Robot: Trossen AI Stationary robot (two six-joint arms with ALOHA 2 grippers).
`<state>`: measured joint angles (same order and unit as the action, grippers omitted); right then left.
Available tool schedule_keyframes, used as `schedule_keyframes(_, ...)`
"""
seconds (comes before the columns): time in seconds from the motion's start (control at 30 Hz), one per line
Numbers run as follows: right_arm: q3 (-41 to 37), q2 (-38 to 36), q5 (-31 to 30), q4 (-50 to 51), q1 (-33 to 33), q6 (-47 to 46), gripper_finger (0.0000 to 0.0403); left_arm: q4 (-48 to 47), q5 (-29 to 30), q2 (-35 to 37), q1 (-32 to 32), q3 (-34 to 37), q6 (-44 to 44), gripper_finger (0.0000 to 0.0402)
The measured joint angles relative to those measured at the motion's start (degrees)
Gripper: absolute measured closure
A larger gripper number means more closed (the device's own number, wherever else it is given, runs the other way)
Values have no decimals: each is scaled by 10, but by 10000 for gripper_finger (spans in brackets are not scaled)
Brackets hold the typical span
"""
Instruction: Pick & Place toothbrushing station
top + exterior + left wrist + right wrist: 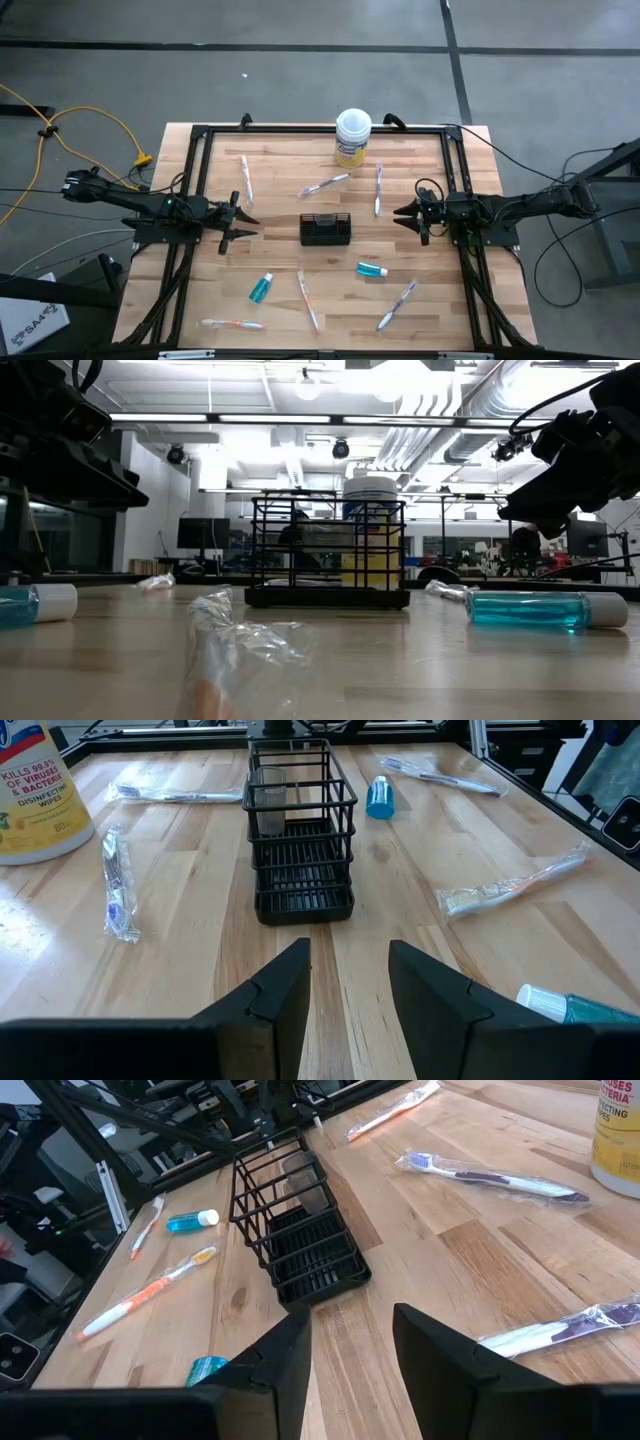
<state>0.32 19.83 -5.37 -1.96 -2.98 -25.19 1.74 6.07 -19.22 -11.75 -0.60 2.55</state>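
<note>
The holder (325,229) stands upright at the middle of the surface (280,190), empty, with the task's small things scattered round it. Two teal tubes lie flat nearer the front edge than the holder: one (261,288) on the left arm's side, one (372,269) on the right arm's side. Wrapped toothbrushes lie loose all about; one (326,184) is just behind the holder, another (307,298) in front of it.

The left tool (238,222) hovers level with the holder on its left, fingers apart and holding nothing. The right tool (412,218) faces it from the holder's right, likewise parted and empty.

Handling, by judgement: the wire holder looks stiff and light, and a pinch on its top rim or one upright wire should serve. The toothbrushes are slim and light, and their clear crinkled wrappers will likely slip, so take them across the middle of the handle. The tubes are smooth and round and may roll; grip across the body, not the white cap.

The tub (352,137) behind the holder reads "KILLS 99.9% OF VIRUSES & BACTERIA" and "DISINFECTING WIPES".
</note>
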Motion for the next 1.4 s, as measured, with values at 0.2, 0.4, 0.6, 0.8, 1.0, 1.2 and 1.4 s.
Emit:
schedule_keyframes(0.2, 0, 0, 0, 0, 0, 0, 268, 0, 0, 0, 0, 0, 0, 268)
schedule_keyframes(0.4, 0, 0, 0, 0, 0, 0, 268, 11, 0, 0, 0, 0, 0, 268)
schedule_keyframes(0.6, 0, 0, 0, 0, 0, 0, 268, 12, 8, 0, 0, 0, 19, 268)
schedule_keyframes(0.8, 0, 0, 0, 0, 0, 0, 268, 18, 64, 0, 0, 0, 118, 268)
schedule_keyframes(1.0, 0, 0, 0, 0, 0, 0, 268, 18, 80, -5, 0, 0, 212, 268)
schedule_keyframes(1.2, 0, 0, 0, 0, 0, 0, 268, -33, 77, -55, -13, -39, 297, 268)
schedule_keyframes(1.4, 0, 0, 0, 0, 0, 0, 268, -87, 90, -138, -34, -123, 370, 268)
